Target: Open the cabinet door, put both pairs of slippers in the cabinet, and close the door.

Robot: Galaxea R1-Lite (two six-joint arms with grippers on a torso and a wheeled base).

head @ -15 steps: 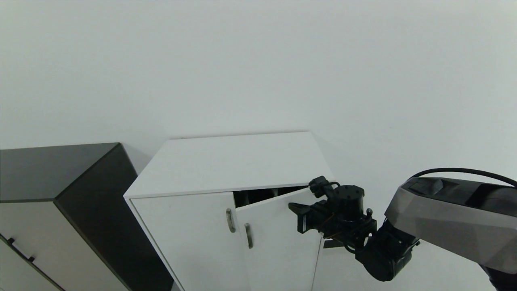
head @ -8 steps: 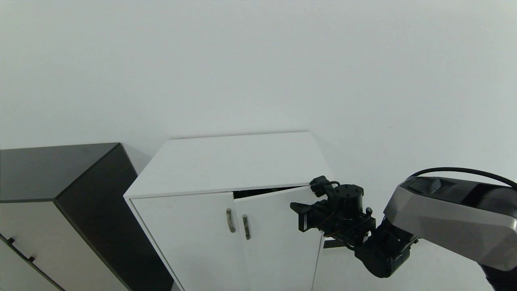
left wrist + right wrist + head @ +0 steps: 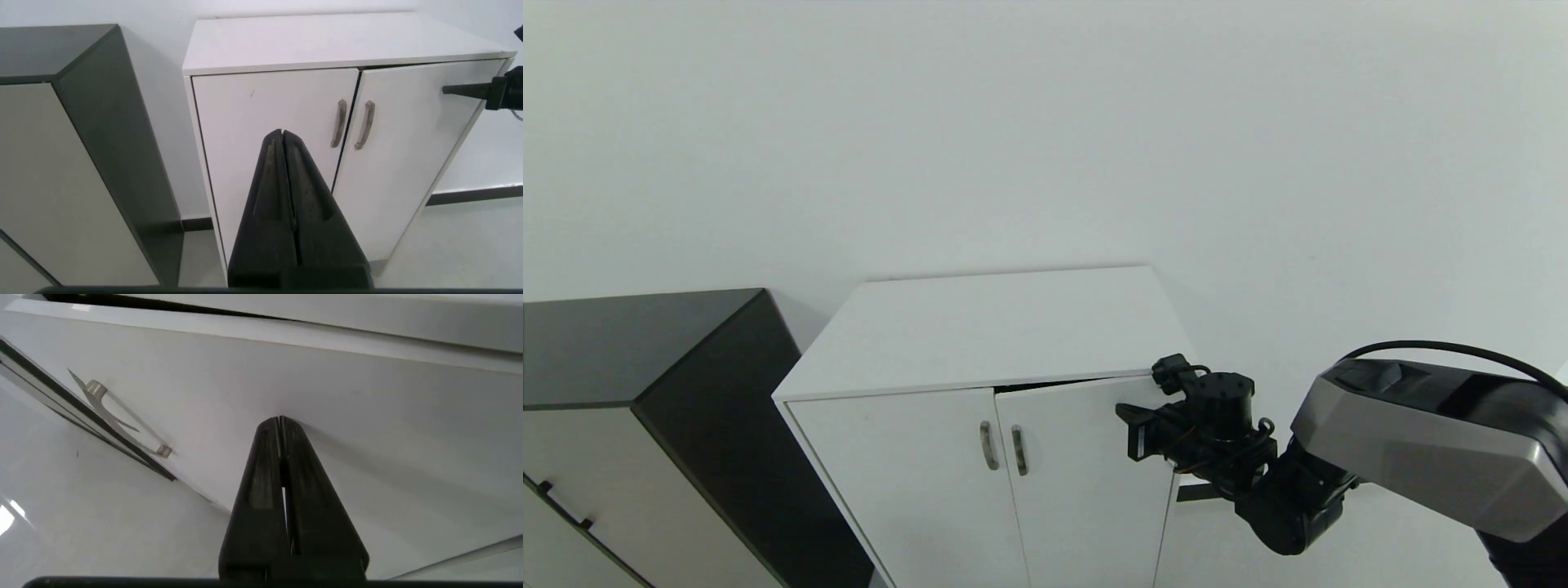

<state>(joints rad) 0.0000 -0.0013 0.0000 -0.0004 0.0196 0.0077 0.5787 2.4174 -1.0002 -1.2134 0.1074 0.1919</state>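
Plain white wall [image 3: 1045, 122] backs the cabinet [image 3: 996, 327], whose stiff, light door [image 3: 1086, 490], barely ajar, is best pushed on its flat face, where the right gripper [image 3: 280, 429], pinched closed and empty, rests; the left gripper [image 3: 283, 139] is closed too.

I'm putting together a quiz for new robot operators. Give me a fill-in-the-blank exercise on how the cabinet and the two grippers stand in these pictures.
1. The right gripper has its tip against the front of the ____ door of the white cabinet.
2. That door is not fully shut: a thin dark gap shows along its ____ edge.
3. The left gripper, apart from the cabinet, has its fingers ____.

Missing words: right; top; shut.
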